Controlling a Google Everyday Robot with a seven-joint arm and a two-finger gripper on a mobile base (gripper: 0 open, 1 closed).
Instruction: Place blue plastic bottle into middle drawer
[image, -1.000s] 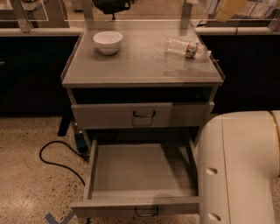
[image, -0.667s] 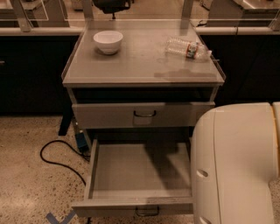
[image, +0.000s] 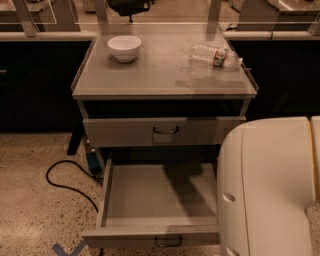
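Observation:
The middle drawer (image: 160, 197) stands pulled open at the bottom of the grey cabinet. Its flat grey tray is bare, and its low front panel carries a small dark wire handle (image: 167, 242). The blue plastic bottle is out of view. My gripper is out of view too. Only a large white casing of my arm (image: 270, 190) shows, at the lower right, covering the drawer's right edge.
A slim clear bottle with a reddish label (image: 215, 55) lies on its side at the back right of the cabinet top (image: 160, 75). A white bowl (image: 124, 47) stands at the back left. A closed drawer with a taller front (image: 165, 131) sits above the open one. A black cable (image: 65, 175) lies on the floor to the left.
The white arm casing has shifted at the lower right and covers more of the open drawer's right side. The bottle, bowl and drawers have not moved.

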